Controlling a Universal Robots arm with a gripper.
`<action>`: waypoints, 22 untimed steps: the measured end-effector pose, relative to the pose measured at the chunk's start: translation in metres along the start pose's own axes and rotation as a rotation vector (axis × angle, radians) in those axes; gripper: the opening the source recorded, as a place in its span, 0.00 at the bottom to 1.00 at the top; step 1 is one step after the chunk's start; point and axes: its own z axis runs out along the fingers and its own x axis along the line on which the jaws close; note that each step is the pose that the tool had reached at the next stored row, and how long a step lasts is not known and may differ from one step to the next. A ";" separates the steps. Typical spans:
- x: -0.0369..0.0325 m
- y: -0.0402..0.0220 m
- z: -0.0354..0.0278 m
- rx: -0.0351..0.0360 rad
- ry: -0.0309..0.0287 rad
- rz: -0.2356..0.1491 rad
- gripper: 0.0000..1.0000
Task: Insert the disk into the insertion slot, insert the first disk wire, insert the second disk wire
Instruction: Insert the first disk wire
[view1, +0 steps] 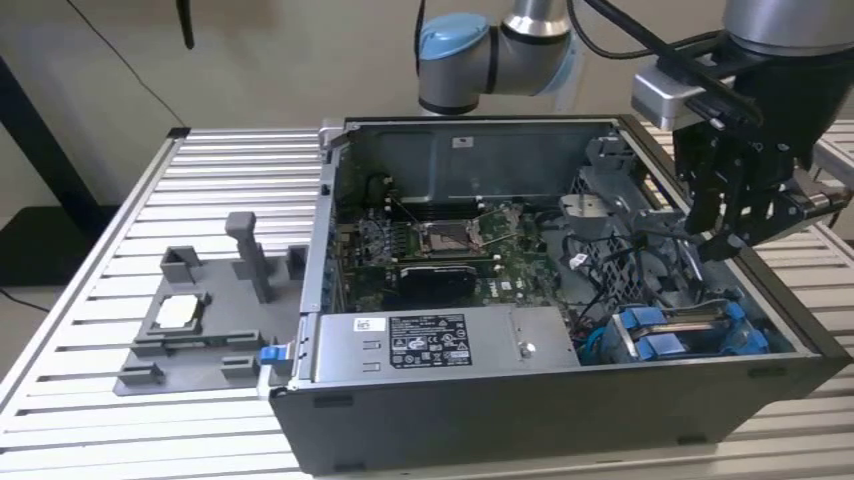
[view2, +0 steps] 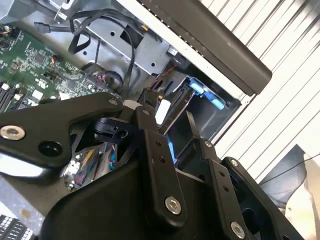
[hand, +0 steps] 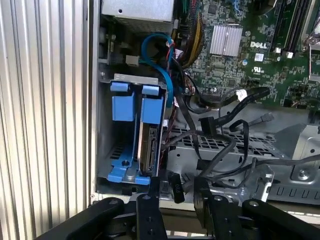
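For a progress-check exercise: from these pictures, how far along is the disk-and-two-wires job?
Done, it seems: a disk sits in the bay beside the blue clips. In hand: the tool hangs by the loose black wires, a black plug right at it; whether it grips the plug is unclear. Left: no wire looks plugged into the disk's end.

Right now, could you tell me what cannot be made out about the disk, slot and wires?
Disk: first wrist view, just an edge shows inside the insertion slot; seating unclear.
Black wires: first wrist view, lower ends hidden behind the gripper.
Slot interior: exterior view, blocked by blue clips.
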 end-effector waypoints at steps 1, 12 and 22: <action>-0.0007 0.0011 0.0002 0.0006 0.0028 -0.001 0.41; -0.0022 0.0028 0.0040 0.0077 0.0261 -0.006 0.41; -0.0049 0.0029 0.0053 0.0138 0.0278 -0.006 0.20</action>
